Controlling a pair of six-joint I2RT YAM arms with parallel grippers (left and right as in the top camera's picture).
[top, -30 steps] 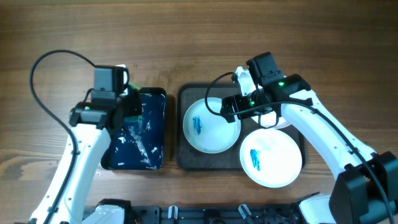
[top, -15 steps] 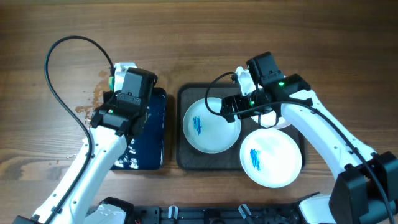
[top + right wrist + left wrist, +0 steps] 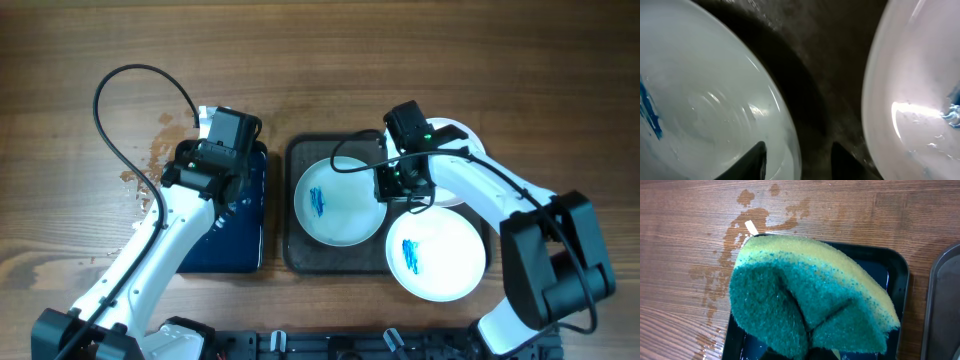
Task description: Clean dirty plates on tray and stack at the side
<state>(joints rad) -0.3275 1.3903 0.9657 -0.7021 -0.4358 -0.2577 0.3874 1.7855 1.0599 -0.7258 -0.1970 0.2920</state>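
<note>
- Since the earlier frames, the left gripper (image 3: 807, 352) has swung across the basin (image 3: 250, 215) toward its far corner, on the tray (image 3: 296, 150) side.
- Its sponge (image 3: 810, 300) is now clear of the water.
- The left gripper is clamped on the sponge, which folds at the pinch, green face toward the camera and yellow backing behind.
- Wet patches (image 3: 747, 197) mark the table (image 3: 100, 40) beyond the basin.
- The right gripper (image 3: 800, 160) has turned and come down onto the right edge of the left plate (image 3: 338, 200).
- Its jaws stand apart and hold nothing. One finger (image 3: 757, 157) lies inside the rim; the other (image 3: 842, 160) is over bare tray.
- All three plates are still on the tray, and none is stacked at the side:
  - The left plate carries a blue smear.
  - The front plate (image 3: 435, 252) also carries a blue smear.
  - The third plate (image 3: 462, 135) is mostly hidden under the right arm, so its state cannot be told.
- Judgement: the change points to a start on the left plate, with the right gripper placed to pin the rim and the loaded sponge arriving to scrub.
- Cleaning is at an early stage.
</note>
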